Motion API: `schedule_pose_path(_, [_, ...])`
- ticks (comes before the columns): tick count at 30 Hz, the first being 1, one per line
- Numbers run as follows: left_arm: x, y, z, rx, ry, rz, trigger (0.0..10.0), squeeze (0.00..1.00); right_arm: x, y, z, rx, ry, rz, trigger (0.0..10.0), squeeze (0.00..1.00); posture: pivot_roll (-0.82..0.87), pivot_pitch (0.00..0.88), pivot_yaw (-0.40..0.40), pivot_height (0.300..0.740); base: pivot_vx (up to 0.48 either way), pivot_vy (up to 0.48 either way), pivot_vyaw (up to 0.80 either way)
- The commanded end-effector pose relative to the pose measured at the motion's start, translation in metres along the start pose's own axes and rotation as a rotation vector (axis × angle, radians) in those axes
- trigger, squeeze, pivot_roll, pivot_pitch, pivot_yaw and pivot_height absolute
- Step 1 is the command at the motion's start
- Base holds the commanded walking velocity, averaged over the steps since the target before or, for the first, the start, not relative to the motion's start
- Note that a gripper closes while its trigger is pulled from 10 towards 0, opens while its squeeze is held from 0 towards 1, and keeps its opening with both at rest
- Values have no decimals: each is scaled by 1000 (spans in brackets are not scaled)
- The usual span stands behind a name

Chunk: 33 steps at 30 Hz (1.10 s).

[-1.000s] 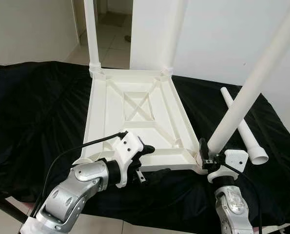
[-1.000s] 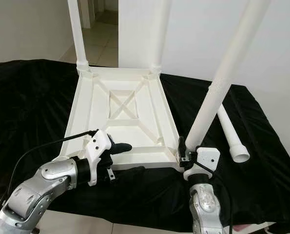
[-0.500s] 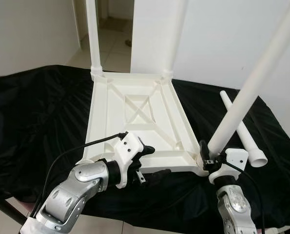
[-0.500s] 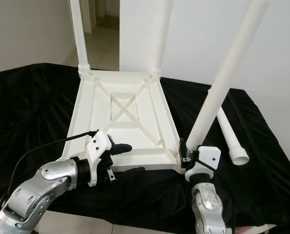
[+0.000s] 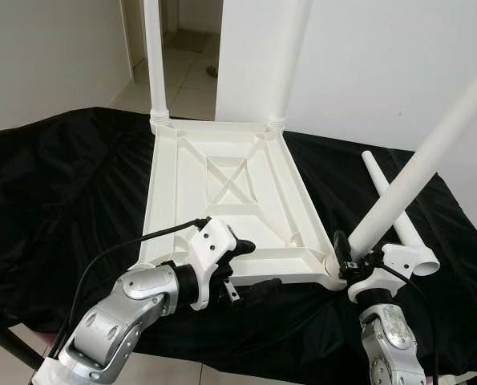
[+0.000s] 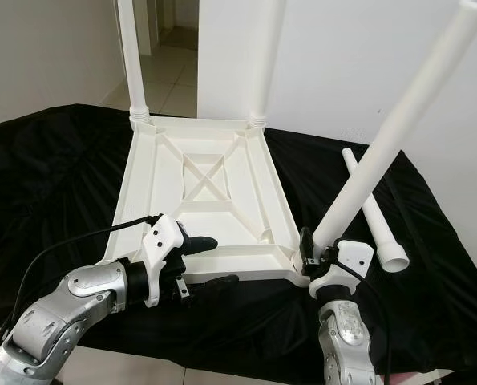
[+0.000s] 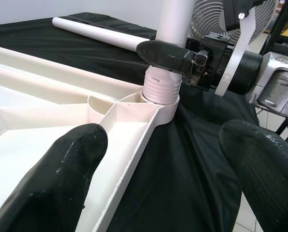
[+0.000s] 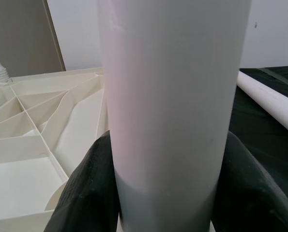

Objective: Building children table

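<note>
1. A bench covered in black cloth (image 5: 62,184) carries a white tabletop (image 5: 222,200) lying upside down, its ribbed underside facing up.
2. The left gripper (image 5: 250,265) sits at the tabletop's 6 o'clock edge. Its fingers are apart: the upper finger (image 5: 242,246) rests over the near rim and the lower one (image 5: 262,285) hangs above the cloth just outside it. In the left wrist view the two black fingertips (image 7: 61,169) straddle that rim, spread wide and clamped on nothing.
3. Two legs stand upright in the far corner sockets: the back-left leg (image 5: 154,56) at 11 o'clock and the back-right leg (image 5: 290,60) at 1 o'clock.
4. A third leg, the near leg (image 5: 418,172), has its threaded end in the socket (image 7: 160,94) at the tabletop's 5 o'clock corner. It leans away toward 2 o'clock instead of standing straight.
5. The right gripper (image 5: 344,258) is at that 5 o'clock corner with its fingers clamped on the near leg just above the socket. In the right wrist view the leg (image 8: 173,111) sits between the dark fingers (image 8: 88,193), touching both.
6. A loose leg (image 5: 394,208) lies flat on the cloth to the tabletop's 3 o'clock, running from far to near with its wide open end nearest the robot, just beside the right wrist.
7. A fan (image 7: 209,17) stands beyond the bench in the left wrist view.
</note>
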State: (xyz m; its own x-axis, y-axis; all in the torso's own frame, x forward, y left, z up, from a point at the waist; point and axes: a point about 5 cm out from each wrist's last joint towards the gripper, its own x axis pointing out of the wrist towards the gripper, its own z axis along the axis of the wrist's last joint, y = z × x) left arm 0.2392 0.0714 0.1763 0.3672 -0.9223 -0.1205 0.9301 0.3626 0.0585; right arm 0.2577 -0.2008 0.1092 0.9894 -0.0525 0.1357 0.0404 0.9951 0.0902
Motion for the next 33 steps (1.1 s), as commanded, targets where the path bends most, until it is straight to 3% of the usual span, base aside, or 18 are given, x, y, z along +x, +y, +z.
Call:
schedule_pose_path(1, [0,-2,1,-7,-1,-6,10000,0,-30,-23,-55,2,330,-111,10000,0,4,96,-14,740,0,0,0])
schedule_pose_path(12, [0,-2,1,-5,0,-1,10000,0,-25,-9,-46,-79,271,-72,10000,0,9,95,-17,740,0,0,0])
schedule_pose_path(22, [0,-2,2,-1,-3,6,10000,0,-24,-4,-35,-80,140,-245,10000,0,17,90,-16,740,0,0,0])
schedule_pose_path(26, [0,-1,2,-1,-3,5,10000,0,-21,-2,-31,-84,118,-223,10000,0,17,88,-16,740,0,0,0])
schedule_pose_path(32, [4,-1,5,5,-17,-4,10000,0,2,12,21,-118,-60,-90,10000,0,4,80,-21,740,0,0,0])
schedule_pose_path(33, [4,-1,5,5,-17,-4,10000,0,2,12,21,-118,-60,-90,10000,0,4,80,-21,740,0,0,0])
